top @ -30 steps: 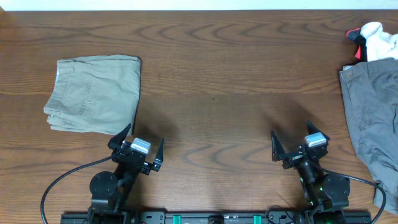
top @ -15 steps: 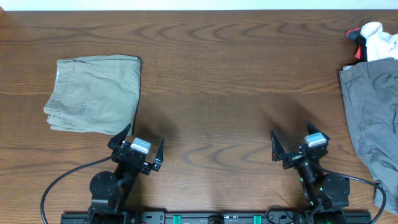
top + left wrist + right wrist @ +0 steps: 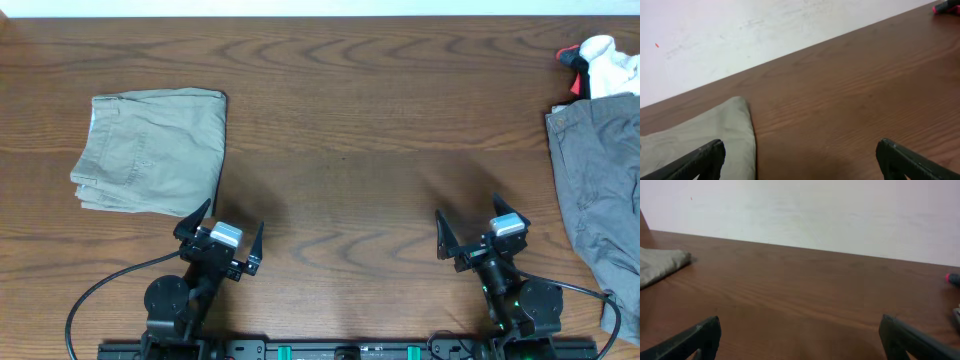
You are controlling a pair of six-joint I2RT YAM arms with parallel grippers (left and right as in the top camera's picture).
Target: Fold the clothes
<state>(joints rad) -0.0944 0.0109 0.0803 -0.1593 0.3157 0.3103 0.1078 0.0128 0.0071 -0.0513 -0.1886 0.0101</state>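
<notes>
Wood table [image 3: 380, 120]: folded shorts [image 3: 155, 148], long axis seemingly left-right.

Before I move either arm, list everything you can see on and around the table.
shorts: one pair, pale khaki-green, lying folded on the left side of the table, just beyond the left gripper
grey garment: one, darker grey, spread at the right edge, partly out of frame
bundle: one, white and red, far right corner, just beyond the grey garment
table: one, dark brown wood grain, under everything
cables: two, black, one looping from each arm at the near edge
left gripper: one, black, near edge left, open, holding nothing
right gripper: one, black, near edge right, open, holding nothing
</notes>
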